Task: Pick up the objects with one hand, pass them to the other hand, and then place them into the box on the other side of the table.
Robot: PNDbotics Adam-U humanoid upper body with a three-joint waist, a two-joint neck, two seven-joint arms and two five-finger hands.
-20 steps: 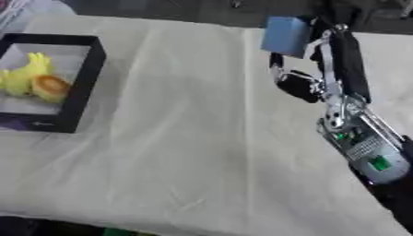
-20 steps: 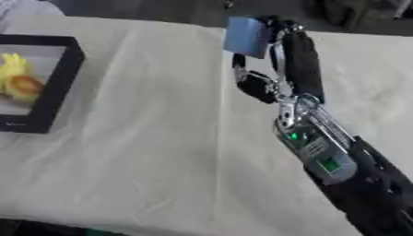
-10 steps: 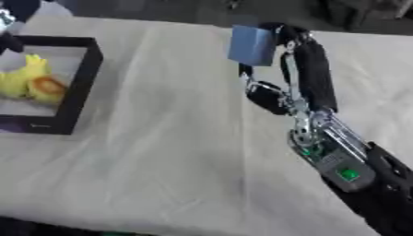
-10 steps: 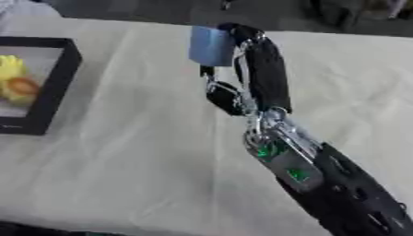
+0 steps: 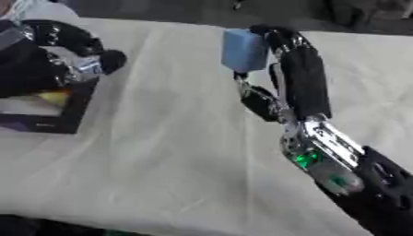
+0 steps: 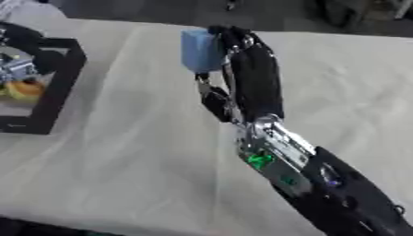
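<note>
My right hand reaches up over the middle of the cloth-covered table, shut on a light blue block pinched at its fingertips, well above the cloth. My left hand comes in from the left, open, with its fingers arched over the black box. A gap of bare cloth separates it from the block. The box sits at the table's left edge and holds yellow and orange things, partly hidden by the left hand.
A pale cloth with creases covers the whole table. Its far edge runs along the top of the views, with dark floor beyond. My right forearm lies across the lower right.
My right hand has carried the blue block leftward toward the table's middle. My left hand, not seen before, has come in over the black box.
</note>
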